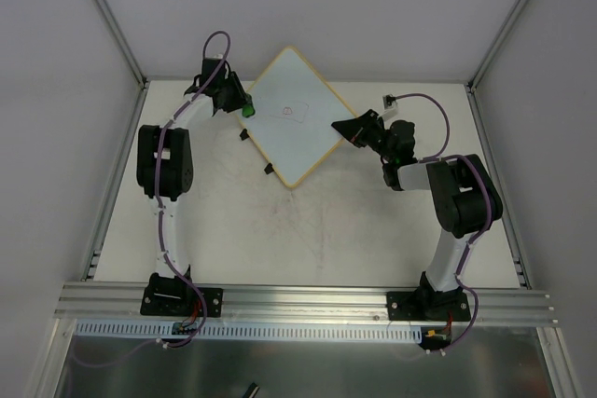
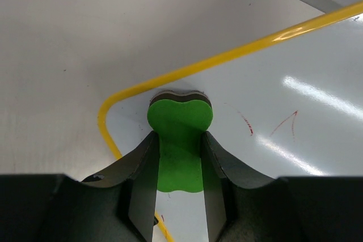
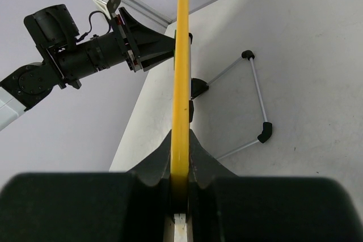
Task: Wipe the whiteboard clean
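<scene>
The whiteboard (image 1: 300,132) lies as a diamond at the back of the table, with a yellow rim and a small red scribble (image 1: 287,112) near its middle. My left gripper (image 1: 241,104) is shut on the green eraser (image 1: 249,110) at the board's left corner. In the left wrist view the eraser (image 2: 180,118) sits between my jaws on the white surface (image 2: 306,66), just inside the rounded yellow corner (image 2: 119,97), with red marks (image 2: 248,124) to its right. My right gripper (image 1: 348,130) is shut on the board's right edge; its rim (image 3: 181,55) runs between my jaws.
Two black clips (image 1: 268,170) sit on the board's lower-left edge. In the right wrist view a thin wire bracket (image 3: 258,100) with black ends lies on the table beside the board, and the left arm (image 3: 85,60) shows beyond it. Frame posts and walls bound the table.
</scene>
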